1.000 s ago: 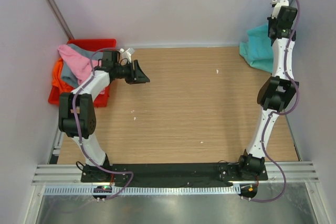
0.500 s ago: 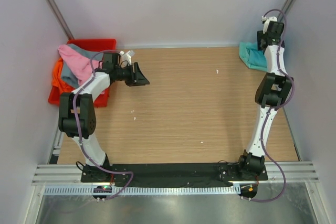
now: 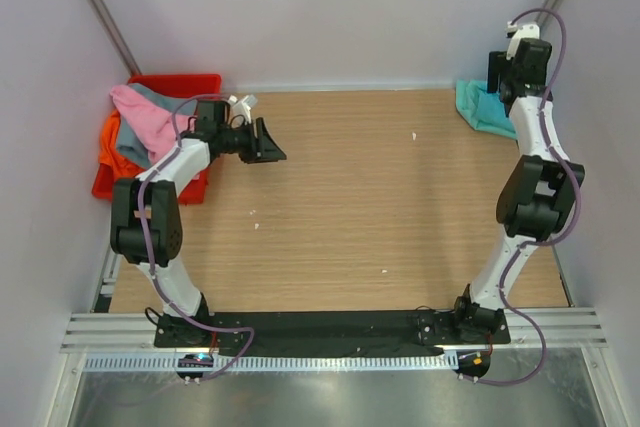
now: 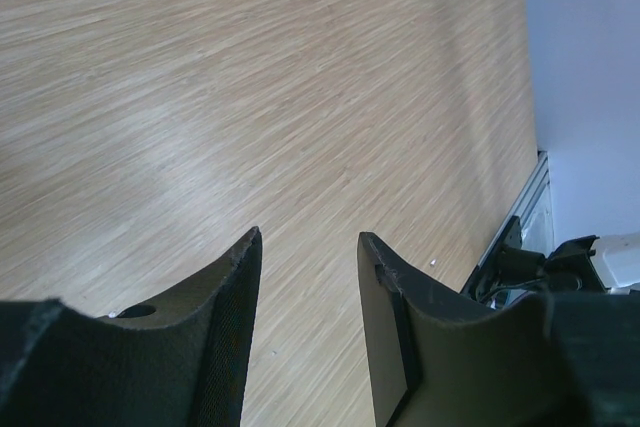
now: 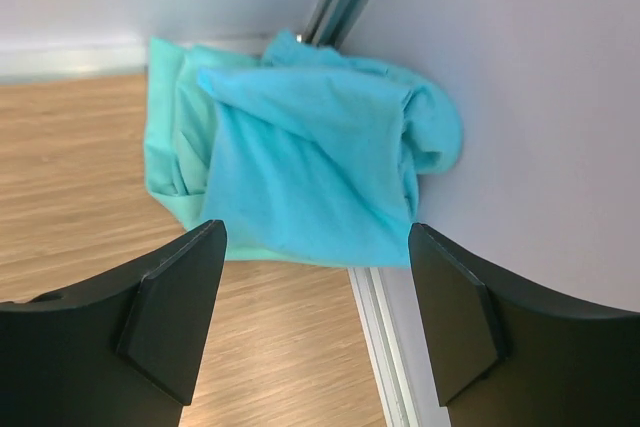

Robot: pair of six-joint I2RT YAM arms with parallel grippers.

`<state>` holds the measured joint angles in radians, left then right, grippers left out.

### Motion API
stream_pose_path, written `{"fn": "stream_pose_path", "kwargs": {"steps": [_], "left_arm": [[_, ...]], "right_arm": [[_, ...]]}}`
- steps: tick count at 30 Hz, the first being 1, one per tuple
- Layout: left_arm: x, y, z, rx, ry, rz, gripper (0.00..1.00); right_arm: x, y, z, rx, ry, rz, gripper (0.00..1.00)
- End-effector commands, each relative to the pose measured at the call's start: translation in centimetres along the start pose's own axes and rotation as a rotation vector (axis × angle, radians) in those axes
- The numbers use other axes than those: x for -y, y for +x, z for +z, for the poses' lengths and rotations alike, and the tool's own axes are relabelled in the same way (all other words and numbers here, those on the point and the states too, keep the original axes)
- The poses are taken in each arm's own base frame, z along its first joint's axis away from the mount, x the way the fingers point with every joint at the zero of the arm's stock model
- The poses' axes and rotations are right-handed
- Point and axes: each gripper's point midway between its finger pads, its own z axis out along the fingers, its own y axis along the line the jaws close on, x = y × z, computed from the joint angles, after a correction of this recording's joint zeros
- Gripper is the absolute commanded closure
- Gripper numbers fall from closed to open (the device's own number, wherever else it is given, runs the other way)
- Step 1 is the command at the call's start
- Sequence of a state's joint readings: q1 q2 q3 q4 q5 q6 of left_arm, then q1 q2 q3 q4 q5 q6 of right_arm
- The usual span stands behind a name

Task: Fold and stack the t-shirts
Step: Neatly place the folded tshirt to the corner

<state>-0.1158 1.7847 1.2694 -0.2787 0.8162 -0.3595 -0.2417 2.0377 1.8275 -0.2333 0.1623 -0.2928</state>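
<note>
A crumpled bright turquoise cloth t-shirt (image 5: 310, 162) overlies a paler mint t-shirt (image 5: 168, 172) on the wooden bench (image 5: 70, 187). The right tool (image 5: 315, 237) gapes, empty.

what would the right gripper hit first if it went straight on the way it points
Most likely the bright turquoise t-shirt, bunched against the wall over a paler mint t-shirt; it sits centred ahead of the right gripper, whose jaws stand open. Depth is unclear.
</note>
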Motion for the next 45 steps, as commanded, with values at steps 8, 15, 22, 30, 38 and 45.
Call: {"fn": "stream_pose_path", "kwargs": {"steps": [8,15,22,30,38,45], "left_arm": [[2.0,-0.7,-0.1,0.026,0.051,0.064,0.55],[2.7,-0.4,-0.9,0.048,0.051,0.084,0.55],[3.3,-0.5,-1.2,0.057,0.070,0.083,0.54],[3.5,-0.5,-1.2,0.061,0.077,0.082,0.54],[3.5,-0.5,-1.2,0.064,0.075,0.087,0.53],[3.5,-0.4,-1.2,0.063,0.078,0.086,0.53]], "right_arm": [[-2.0,-2.1,-1.3,0.085,-0.116,0.040,0.25],[-5.1,-0.9,1.2,0.032,-0.238,0.116,0.31],[-5.4,-0.8,3.4,-0.013,-0.234,0.152,0.33],[-6.2,2.2,5.5,-0.074,-0.220,0.147,0.36],[-6.5,4.7,6.7,-0.128,-0.205,0.131,0.39],[-6.7,5.2,7.0,-0.138,-0.201,0.136,0.43]]}}
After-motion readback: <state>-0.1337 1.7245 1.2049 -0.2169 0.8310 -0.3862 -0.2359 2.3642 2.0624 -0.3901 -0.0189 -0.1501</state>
